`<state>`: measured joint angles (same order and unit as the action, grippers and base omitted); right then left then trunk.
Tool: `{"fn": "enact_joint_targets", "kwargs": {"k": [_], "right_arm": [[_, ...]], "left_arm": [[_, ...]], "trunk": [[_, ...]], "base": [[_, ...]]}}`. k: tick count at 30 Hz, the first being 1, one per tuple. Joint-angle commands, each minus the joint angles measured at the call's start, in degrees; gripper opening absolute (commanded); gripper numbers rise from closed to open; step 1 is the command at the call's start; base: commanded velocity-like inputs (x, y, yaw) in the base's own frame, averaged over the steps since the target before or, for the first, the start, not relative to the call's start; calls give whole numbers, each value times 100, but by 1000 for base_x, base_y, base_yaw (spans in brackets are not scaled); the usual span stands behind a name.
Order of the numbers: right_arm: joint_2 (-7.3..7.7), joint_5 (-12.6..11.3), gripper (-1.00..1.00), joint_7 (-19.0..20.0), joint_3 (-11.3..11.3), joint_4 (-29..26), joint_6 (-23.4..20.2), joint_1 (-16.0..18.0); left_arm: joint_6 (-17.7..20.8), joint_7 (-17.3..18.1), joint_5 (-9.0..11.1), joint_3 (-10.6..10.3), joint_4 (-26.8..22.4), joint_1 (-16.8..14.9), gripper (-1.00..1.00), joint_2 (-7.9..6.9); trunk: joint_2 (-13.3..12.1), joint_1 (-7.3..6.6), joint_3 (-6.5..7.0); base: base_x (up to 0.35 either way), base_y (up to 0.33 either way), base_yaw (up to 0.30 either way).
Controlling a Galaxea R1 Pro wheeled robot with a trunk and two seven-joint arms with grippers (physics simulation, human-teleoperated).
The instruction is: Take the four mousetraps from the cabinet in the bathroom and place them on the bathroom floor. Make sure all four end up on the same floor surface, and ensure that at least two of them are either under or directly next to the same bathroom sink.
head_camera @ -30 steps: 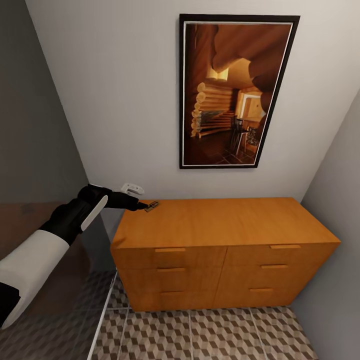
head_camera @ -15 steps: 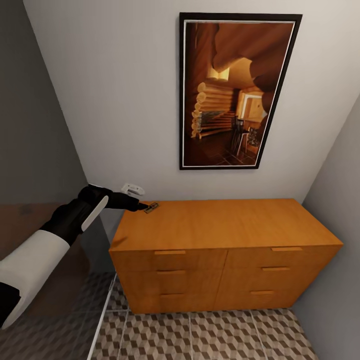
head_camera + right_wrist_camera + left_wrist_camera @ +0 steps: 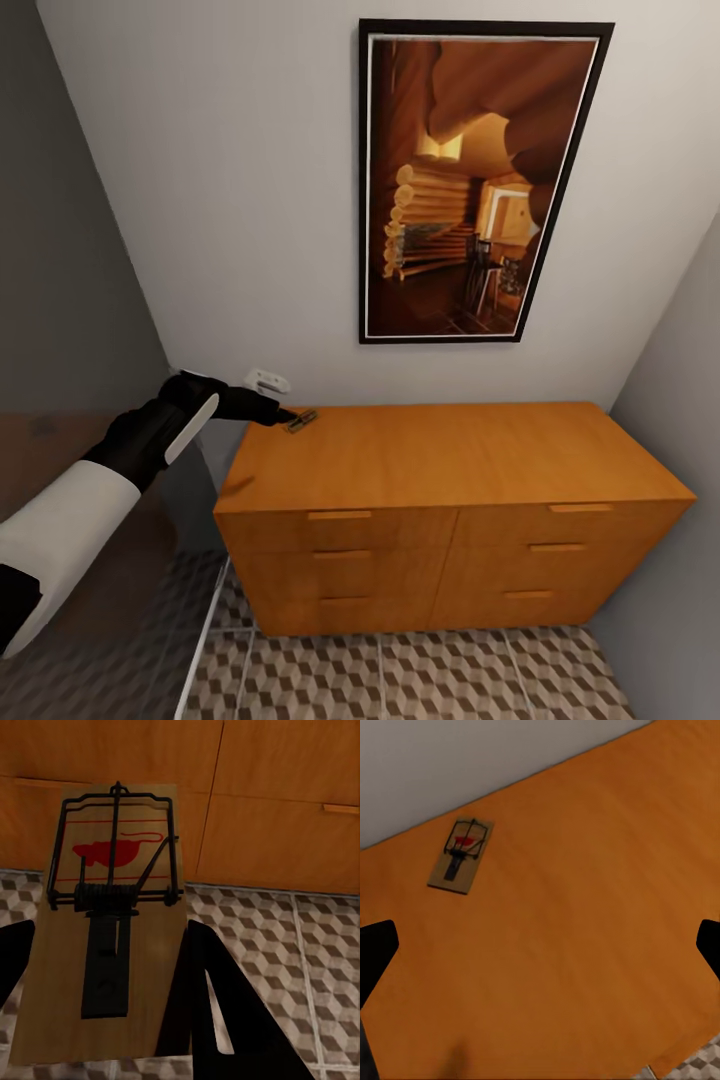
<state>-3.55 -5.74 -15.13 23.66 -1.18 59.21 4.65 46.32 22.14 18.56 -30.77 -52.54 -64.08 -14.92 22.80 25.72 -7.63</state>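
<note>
My left pincer (image 3: 290,414) hangs open over the back left corner of the orange-brown wooden cabinet (image 3: 440,455), just beside a small flat brown wooden mousetrap (image 3: 461,855), while my right pincer (image 3: 97,1005) grips another mousetrap (image 3: 112,922).

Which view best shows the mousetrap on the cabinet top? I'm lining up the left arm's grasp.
The left wrist view: the mousetrap lies flat near the wall, unobstructed. The head view shows it tiny, beside the left gripper.
</note>
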Motion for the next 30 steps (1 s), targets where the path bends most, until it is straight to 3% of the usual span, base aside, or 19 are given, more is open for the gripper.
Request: {"fn": "enact_joint_targets", "kwargs": {"k": [1, 10, 30], "right_arm": [[-3, -68, -100, -11, 51, 4, 21, 3], [-11, -68, -100, -8, 51, 4, 21, 1], [-23, -68, -100, -7, 51, 6, 19, 1]], "left_arm": [[17, 9, 2, -30, -3, -8, 100, -4], [17, 9, 1, -60, 65, -8, 100, -2], [9, 9, 3, -65, 242, -8, 100, -2]], "trunk": [[12, 6, -12], [12, 6, -12], [12, 6, -12]], "base": [[247, 0, 0], [170, 0, 0], [9, 0, 0]]}}
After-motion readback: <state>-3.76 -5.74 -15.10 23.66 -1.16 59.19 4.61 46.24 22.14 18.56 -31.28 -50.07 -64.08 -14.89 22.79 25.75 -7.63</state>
